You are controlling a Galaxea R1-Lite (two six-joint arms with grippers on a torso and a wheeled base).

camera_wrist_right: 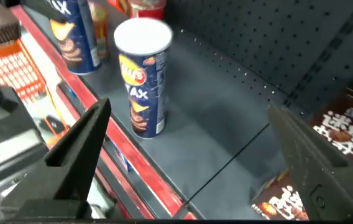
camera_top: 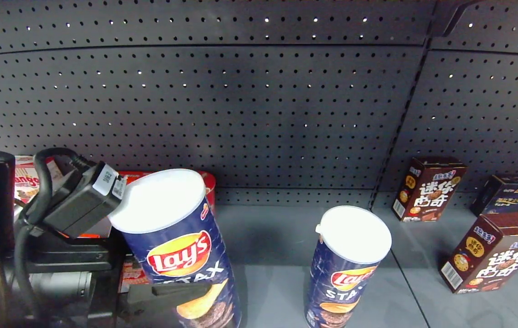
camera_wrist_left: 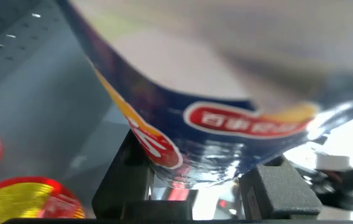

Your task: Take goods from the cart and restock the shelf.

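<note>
Clamping the chip can (camera_top: 172, 237) at lower left, the left tool (camera_wrist_left: 201, 186) was presumably standing it beside the second can (camera_top: 350, 259) (the right tool (camera_wrist_right: 189, 109) was spread apart, idle).

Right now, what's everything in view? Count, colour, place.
chip cans: 2, blue with white lids; held can at shelf left, standing can mid-shelf
red can: 1, red, behind the held can
snack pack: 1, red and white, far left
brown boxes: 2, brown, shelf right; rear box, front box
dark box: 1, dark with yellow, far right at the back
shelf: 1, grey
left gripper: shut on held can
right gripper: open, over shelf front
</note>
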